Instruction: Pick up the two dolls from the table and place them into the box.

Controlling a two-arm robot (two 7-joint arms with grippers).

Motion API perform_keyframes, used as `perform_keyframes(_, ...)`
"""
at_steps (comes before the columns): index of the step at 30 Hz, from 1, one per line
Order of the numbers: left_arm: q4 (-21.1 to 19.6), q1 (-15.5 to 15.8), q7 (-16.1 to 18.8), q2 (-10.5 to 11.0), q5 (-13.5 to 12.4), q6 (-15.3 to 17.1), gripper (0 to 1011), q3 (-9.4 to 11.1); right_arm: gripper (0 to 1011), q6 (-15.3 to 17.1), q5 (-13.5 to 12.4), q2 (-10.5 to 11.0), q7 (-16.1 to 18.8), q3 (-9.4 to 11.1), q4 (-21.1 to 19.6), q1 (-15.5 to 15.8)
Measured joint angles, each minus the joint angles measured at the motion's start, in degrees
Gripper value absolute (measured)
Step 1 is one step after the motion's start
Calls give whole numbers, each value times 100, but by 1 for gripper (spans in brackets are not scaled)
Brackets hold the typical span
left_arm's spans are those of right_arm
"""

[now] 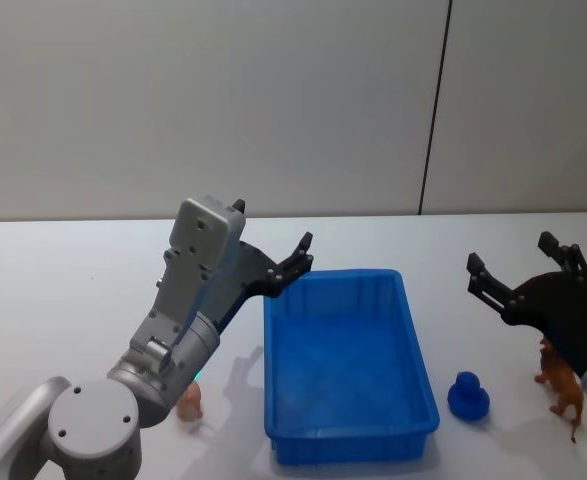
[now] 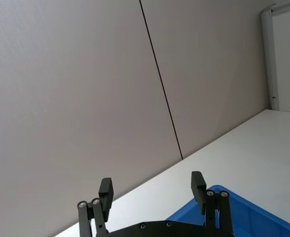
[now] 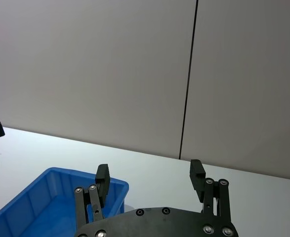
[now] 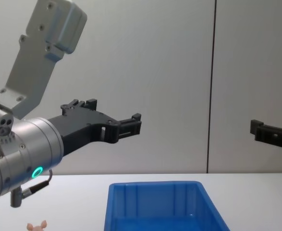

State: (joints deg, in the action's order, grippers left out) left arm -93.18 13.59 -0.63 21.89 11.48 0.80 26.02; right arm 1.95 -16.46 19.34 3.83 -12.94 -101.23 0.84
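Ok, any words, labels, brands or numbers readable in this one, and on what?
None can be read. The blue box, pink doll, brown doll, left tool and right tool show no lettering. The green ring light on the left arm is a plain glow.

box [image 1: 422, 352]: bright blue all over
pink doll [image 1: 190, 401]: pale pink
brown doll [image 1: 564, 386]: orange-brown
small round toy [image 1: 468, 396]: dark blue
table [image 1: 73, 290]: plain white
left gripper [image 1: 273, 226]: black
right gripper [image 1: 510, 253]: black
left arm [image 1: 188, 300]: silver-grey, with a green glowing ring
wall [image 1: 223, 100]: light grey, one thin dark line down it
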Motion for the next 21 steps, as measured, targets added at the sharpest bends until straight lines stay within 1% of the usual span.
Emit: perform_keyframes(21, 0, 0, 0, 0, 0, 0, 1001, 0, 1001, 0, 0, 0, 0, 0, 0, 0)
